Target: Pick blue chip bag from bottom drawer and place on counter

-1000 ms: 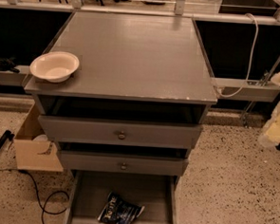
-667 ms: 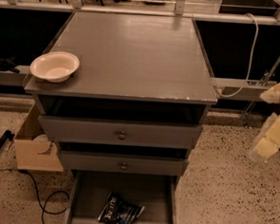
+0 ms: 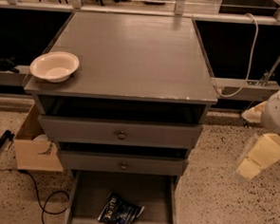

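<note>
The blue chip bag (image 3: pixel 120 211) lies crumpled on the floor of the pulled-out bottom drawer (image 3: pixel 89 196), toward its front. The counter (image 3: pixel 129 51) is the broad grey cabinet top above it. My gripper (image 3: pixel 250 142) hangs to the right of the cabinet, over the speckled floor, a little higher than the counter. It is open, its two pale yellow fingers (image 3: pixel 261 152) apart with nothing between them. It is well away from the bag.
A white bowl (image 3: pixel 54 66) sits on the counter's left front corner. Two shallower knobbed drawers (image 3: pixel 122 133) stand pulled out above the bottom one. A cardboard box (image 3: pixel 33 148) and a black cable (image 3: pixel 44 203) lie on the floor to the left. A white cable (image 3: pixel 251 49) hangs behind, to the right.
My gripper has come down and slightly left along the cabinet's right side. The bag, the drawers and the bowl have not moved.
</note>
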Robot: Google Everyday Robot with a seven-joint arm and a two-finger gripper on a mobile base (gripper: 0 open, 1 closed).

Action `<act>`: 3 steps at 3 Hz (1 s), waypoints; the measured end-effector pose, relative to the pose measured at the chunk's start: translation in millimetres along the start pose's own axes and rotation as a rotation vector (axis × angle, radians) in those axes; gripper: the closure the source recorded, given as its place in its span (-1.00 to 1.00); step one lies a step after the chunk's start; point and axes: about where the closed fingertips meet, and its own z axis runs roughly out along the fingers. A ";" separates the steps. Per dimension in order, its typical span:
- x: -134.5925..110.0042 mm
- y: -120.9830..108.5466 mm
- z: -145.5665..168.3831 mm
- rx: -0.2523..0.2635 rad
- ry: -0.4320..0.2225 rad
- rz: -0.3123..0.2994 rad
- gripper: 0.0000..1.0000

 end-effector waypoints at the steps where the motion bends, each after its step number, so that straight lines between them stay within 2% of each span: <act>1: -0.9 4.8 2.6 -0.027 -0.059 0.002 -1.00; 2: 9.3 0.8 -11.4 -0.024 -0.217 0.072 -1.00; 3: 10.8 0.7 -12.2 -0.022 -0.219 0.073 -1.00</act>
